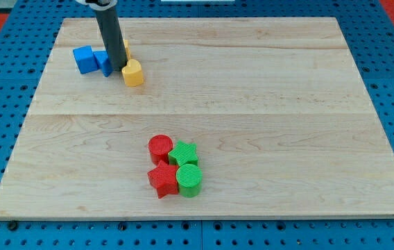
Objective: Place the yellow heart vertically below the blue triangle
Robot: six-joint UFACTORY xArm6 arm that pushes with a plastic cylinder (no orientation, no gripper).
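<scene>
The yellow heart (pixel 133 73) lies near the board's top left. My tip (pixel 116 69) stands just to its left, touching or nearly touching it. The rod hides at most the right edge of a blue block (pixel 105 63), likely the blue triangle, directly left of the tip. A blue cube (pixel 84 59) sits further left, against that block. A sliver of another yellow block (pixel 125 50) shows behind the rod, above the heart; its shape is hidden.
A cluster sits at the lower middle of the wooden board (pixel 266 104): a red cylinder (pixel 160 148), a green star (pixel 183 153), a red star (pixel 162 180) and a green cylinder (pixel 189 180), all touching.
</scene>
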